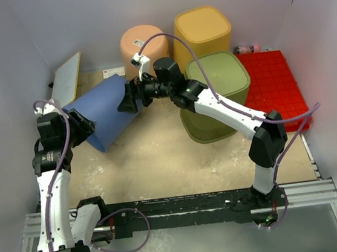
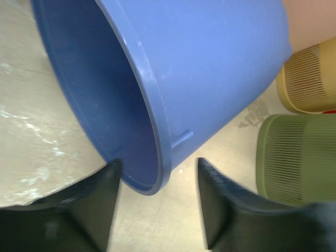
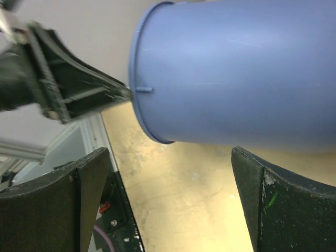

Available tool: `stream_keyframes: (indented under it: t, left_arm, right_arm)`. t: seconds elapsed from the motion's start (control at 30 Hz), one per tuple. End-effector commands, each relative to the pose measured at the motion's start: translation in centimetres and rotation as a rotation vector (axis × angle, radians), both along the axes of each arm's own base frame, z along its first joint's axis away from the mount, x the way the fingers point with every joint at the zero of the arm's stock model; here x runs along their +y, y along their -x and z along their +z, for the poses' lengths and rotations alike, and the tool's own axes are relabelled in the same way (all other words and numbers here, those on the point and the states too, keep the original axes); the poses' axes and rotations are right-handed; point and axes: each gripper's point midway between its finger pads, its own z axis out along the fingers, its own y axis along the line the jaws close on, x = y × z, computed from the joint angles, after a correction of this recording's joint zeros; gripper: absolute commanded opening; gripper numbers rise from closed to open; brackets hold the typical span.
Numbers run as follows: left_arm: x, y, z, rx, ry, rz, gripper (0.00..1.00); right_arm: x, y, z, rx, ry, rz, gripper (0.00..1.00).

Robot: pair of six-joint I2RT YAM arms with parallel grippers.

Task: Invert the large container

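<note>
Blue container (image 1: 107,108) lay sideways, only half turned, left gripper (image 2: 157,164) unclenched astride its rim, right gripper (image 3: 168,157) spread wide.

light: bright, diffuse | shadows: soft, faint | focus: wrist views soft at near edge

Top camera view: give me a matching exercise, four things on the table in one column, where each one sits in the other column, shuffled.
Things:
1. blue plastic bucket
2. red gridded plastic tray
3. yellow ribbed bin
4. flat pale board

Places:
A. by the left wall
B. at the back, behind the olive-green ribbed bin
C. along the right side
D. tipped on its side, left of centre

Pairs: 1-D, 2-C, 3-B, 4-A
</note>
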Motion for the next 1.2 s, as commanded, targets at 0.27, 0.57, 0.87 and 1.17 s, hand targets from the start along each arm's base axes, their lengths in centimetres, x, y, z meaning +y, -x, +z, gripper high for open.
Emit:
stream_keyframes:
  t: [0.27,0.57,0.87,1.17]
  left_arm:
    - [2.9,-2.0,5.6,-0.142,-0.002,0.204,0.70]
    - [0.5,-5.5,3.5,-0.216,0.228,0.175,0.44]
    - [-3.6,-5.4,2.6,-0.281,0.493,0.041,0.00]
    - [-7.0,-4.3,6.9,-0.490,0.740,-0.156,0.00]
  right_arm:
    - [-3.7,-1.0,2.4,-0.147,0.061,-0.139,1.00]
    - [-5.2,-1.0,2.4,-0.158,0.077,-0.168,1.00]
    - [-7.2,-1.7,2.6,-0.160,0.077,-0.213,1.00]
    - [-9.0,-2.3,3.3,-0.173,0.065,-0.249,1.00]
